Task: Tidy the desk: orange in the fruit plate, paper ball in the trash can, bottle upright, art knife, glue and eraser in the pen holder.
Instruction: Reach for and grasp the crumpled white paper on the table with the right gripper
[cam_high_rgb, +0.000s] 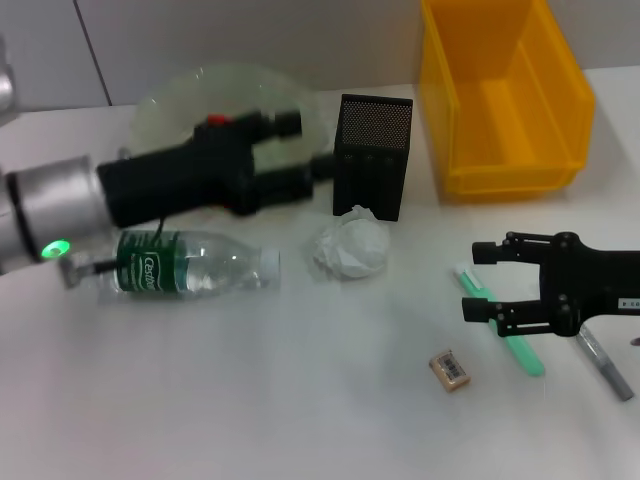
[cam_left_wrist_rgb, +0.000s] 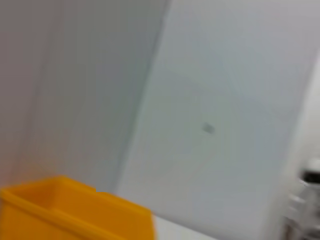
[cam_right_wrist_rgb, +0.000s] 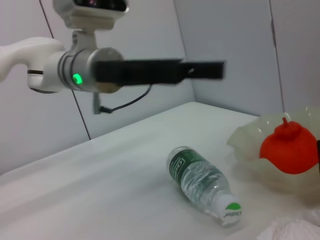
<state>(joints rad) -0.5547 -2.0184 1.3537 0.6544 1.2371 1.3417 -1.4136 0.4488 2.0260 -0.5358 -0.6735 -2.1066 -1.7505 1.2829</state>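
My left gripper (cam_high_rgb: 310, 145) hangs open and holds nothing, over the pale-green fruit plate (cam_high_rgb: 175, 95) near the black mesh pen holder (cam_high_rgb: 373, 155). The orange (cam_right_wrist_rgb: 289, 149) rests in the fruit plate (cam_right_wrist_rgb: 250, 145). The bottle (cam_high_rgb: 190, 265) lies on its side, cap pointing right. The paper ball (cam_high_rgb: 350, 245) sits in front of the pen holder. My right gripper (cam_high_rgb: 475, 281) is open at the right, just over a green stick (cam_high_rgb: 505, 325); a thin grey stick (cam_high_rgb: 605, 365) lies beside it. I cannot tell which is the glue or art knife. The eraser (cam_high_rgb: 450, 368) lies at the front.
The yellow trash can (cam_high_rgb: 500, 95) stands at the back right, beside the pen holder; its corner (cam_left_wrist_rgb: 75, 210) also shows in the left wrist view. A grey wall runs behind the white desk (cam_high_rgb: 250, 400).
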